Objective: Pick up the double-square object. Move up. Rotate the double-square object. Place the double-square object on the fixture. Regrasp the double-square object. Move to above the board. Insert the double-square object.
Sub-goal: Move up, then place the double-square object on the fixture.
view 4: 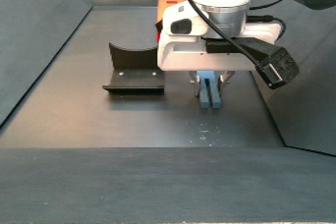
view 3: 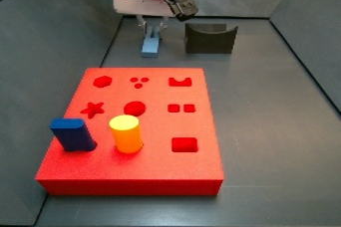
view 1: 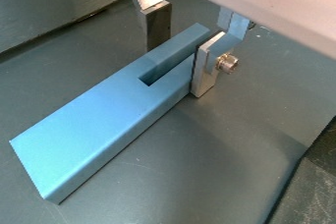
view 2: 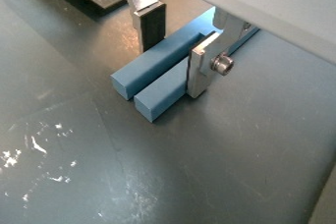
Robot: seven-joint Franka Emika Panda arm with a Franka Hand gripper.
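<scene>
Fingers [view 1: 207, 63] of the gripper [view 2: 179, 43] are straddling the double-square object [view 1: 105, 130], which is lying flat on the dark floor directly beneath them; the jaws are sitting narrowly spaced, one plate against each long side near the split end, seemingly closing for the pickup. Beside the gripper the fixture [view 3: 209, 38] is waiting, and well away from it the board [view 3: 134, 171] is lying, ready for the later placing and inserting.

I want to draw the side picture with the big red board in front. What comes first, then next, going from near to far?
Board → blue block and yellow cylinder standing on it → double-square object on the floor → gripper down at its far end, with the fixture off to the side.
</scene>
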